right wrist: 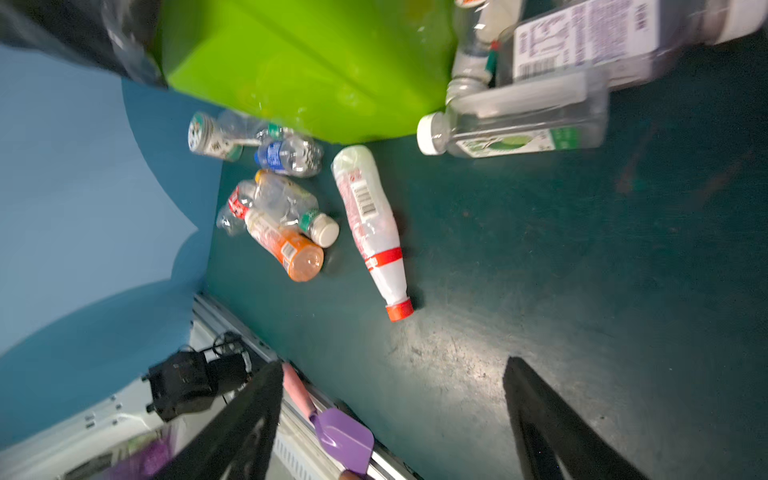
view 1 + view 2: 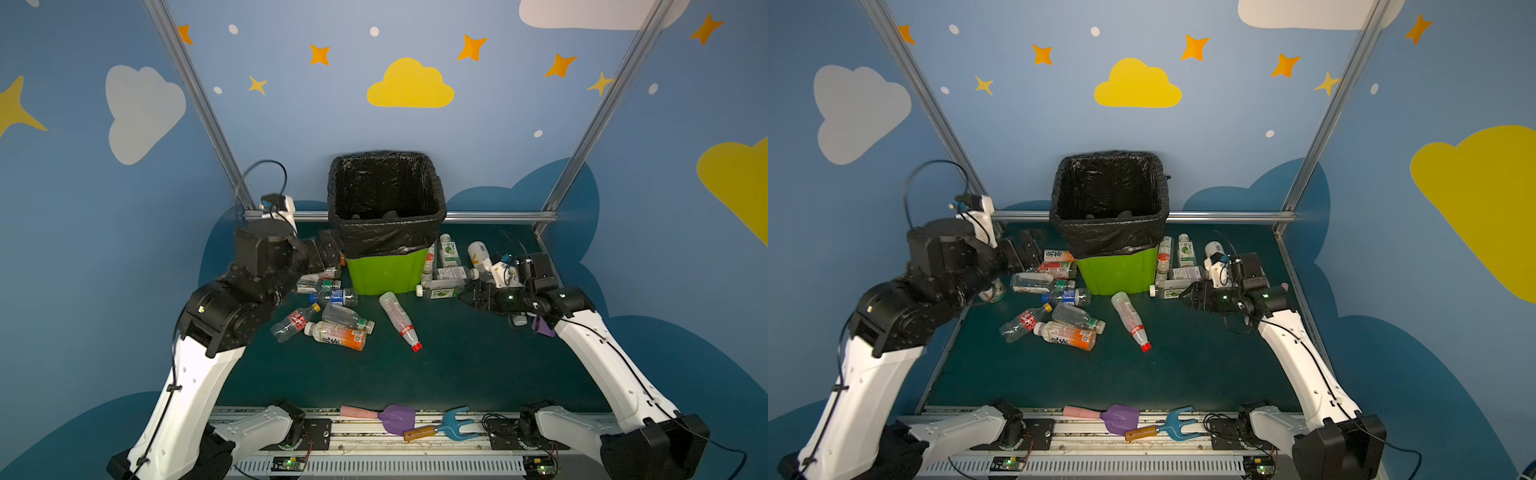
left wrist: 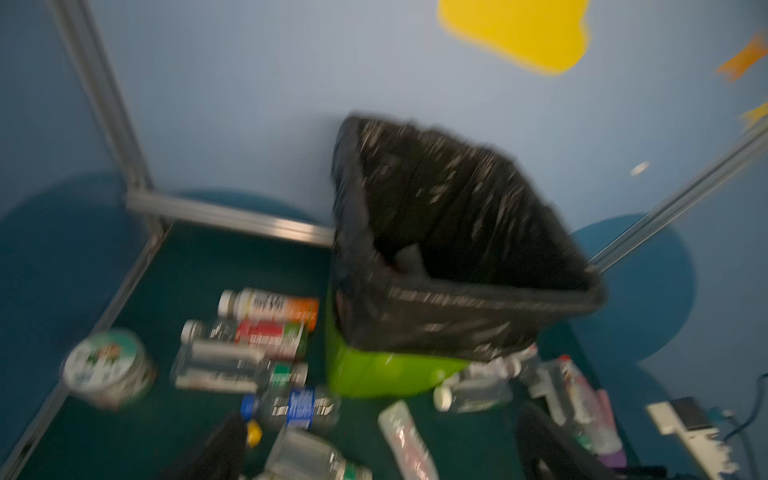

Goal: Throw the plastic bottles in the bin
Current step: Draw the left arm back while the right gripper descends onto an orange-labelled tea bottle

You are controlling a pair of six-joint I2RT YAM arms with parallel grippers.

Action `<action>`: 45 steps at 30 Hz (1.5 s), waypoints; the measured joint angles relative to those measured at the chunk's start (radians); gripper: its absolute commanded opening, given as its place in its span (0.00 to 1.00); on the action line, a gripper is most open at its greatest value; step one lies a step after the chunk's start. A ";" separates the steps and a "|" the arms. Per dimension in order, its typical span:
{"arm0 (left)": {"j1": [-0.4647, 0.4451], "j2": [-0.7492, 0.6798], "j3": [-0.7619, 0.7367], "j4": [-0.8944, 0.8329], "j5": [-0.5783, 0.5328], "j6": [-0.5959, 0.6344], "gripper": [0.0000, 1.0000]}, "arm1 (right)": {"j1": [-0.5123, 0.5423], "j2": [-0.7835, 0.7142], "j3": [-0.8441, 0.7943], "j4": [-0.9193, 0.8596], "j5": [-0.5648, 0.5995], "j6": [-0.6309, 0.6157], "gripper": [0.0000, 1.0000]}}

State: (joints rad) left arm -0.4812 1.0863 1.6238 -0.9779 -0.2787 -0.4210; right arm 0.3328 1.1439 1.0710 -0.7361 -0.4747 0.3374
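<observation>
Plastic bottles [image 2: 337, 332] lie on their sides across the dark green counter [image 2: 457, 374], heaped loosely on either side of the bin [image 2: 384, 272], so each arm has a supply within reach. The bin stands upright between the two grippers at the far edge. Its black bag [image 2: 386, 239] is folded over the rim, which keeps the mouth wide for drops from above. Dark lumps low inside it cannot be made out. The left gripper [image 2: 1026, 248] hangs raised just beside the bin's wall, jaws spread and nothing between them. Below and in front of it are clear, orange-labelled and blue-labelled bottles, with a squat jar [image 3: 108, 368] off to its outer side that is no part of the job. That wrist view is smeared, so finer detail there is uncertain. The right gripper [image 2: 1186, 296] sits well above the counter, jaws apart and empty, likely lined up for a sideways pinch. A square clear bottle [image 1: 515, 124] with a white cap lies just beyond its tips, touching the heap against the bin. A red-capped bottle [image 2: 398, 322] lies alone farther out, towards the left gripper, with free space around it, which probably makes it the easier pick. A purple shovel [image 2: 397, 417] rests well behind both grippers.
</observation>
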 measured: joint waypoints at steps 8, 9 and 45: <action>0.029 -0.250 -0.536 -0.118 0.008 -0.345 1.00 | 0.382 0.072 0.004 0.053 0.122 -0.157 0.78; 0.034 -0.299 -0.560 -0.124 0.008 -0.376 1.00 | 0.430 0.107 0.019 0.057 0.131 -0.180 0.78; 0.045 -0.578 -0.673 -0.150 0.048 -0.605 1.00 | 0.743 1.047 0.810 -0.025 0.372 -0.450 0.75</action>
State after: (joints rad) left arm -0.4366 0.5079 0.9504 -1.1282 -0.2306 -1.0264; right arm 1.0756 2.1906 1.8809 -0.7612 -0.1028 -0.1123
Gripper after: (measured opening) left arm 0.998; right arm 0.754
